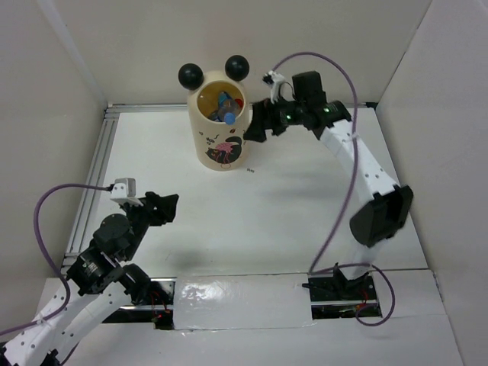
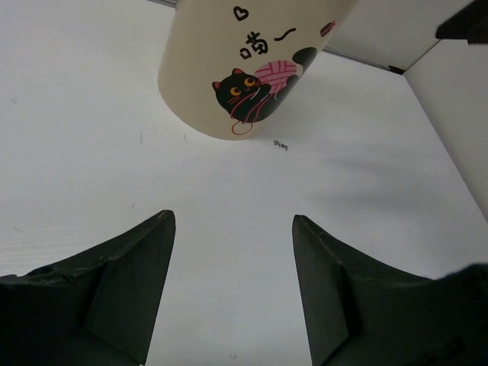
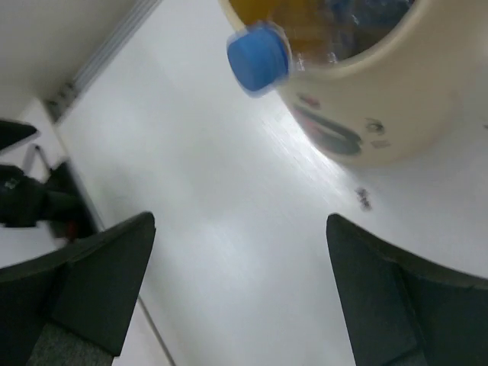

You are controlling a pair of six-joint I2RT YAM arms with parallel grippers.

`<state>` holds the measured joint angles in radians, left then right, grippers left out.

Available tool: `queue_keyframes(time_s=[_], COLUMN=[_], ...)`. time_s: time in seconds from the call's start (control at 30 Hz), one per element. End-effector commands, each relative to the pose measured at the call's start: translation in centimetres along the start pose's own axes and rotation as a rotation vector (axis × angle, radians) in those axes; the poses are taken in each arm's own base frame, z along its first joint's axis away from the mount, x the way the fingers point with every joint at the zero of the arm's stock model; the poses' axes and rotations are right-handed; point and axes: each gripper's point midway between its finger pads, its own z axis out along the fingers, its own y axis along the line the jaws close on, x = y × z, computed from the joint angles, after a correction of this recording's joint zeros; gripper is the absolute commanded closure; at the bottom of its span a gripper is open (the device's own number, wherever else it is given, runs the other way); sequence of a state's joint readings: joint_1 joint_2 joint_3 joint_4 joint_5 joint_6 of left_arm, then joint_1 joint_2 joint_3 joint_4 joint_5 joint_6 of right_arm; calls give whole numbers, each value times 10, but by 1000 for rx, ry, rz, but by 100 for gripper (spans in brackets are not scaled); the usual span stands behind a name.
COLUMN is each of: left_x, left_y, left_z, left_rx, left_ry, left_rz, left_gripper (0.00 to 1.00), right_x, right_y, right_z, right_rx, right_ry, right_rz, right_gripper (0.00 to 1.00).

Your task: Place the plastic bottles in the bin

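The cream bin [image 1: 217, 149] with two black ball ears stands at the back of the table. Inside it lie several plastic bottles [image 1: 225, 103]. One blurred bottle with a blue cap [image 3: 259, 57] shows at the rim of the bin [image 3: 381, 114], cap pointing outward. My right gripper [image 1: 254, 128] hangs just right of the bin's rim. In the right wrist view the right gripper [image 3: 240, 229] is wide open with nothing between its fingers. My left gripper [image 1: 169, 206] is raised at the near left, open and empty. In its wrist view the left gripper [image 2: 232, 221] faces the bin [image 2: 213, 46] across bare table.
White walls enclose the table on three sides. An aluminium rail [image 1: 95, 164] runs along the left edge. A small dark mark [image 1: 250, 171] lies on the surface in front of the bin. The right arm's elbow [image 1: 381, 213] hangs over the right half.
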<state>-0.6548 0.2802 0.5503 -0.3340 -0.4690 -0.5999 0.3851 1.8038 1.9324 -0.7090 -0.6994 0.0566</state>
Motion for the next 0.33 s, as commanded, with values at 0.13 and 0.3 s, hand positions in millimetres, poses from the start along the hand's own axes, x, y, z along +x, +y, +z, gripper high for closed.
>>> queue_keyframes(time_s=[0.13, 0.3], left_x=[-38, -44], left_y=[-46, -56], left_z=[18, 24], left_rx=[131, 145], left_ry=[-62, -49], left_rz=[61, 75], left_gripper=[0, 0], right_x=[4, 27], right_y=[-59, -57], right_z=[-142, -176], right_rx=[721, 887], right_ry=[-240, -276], right_rz=[-268, -182], right_gripper=[0, 0])
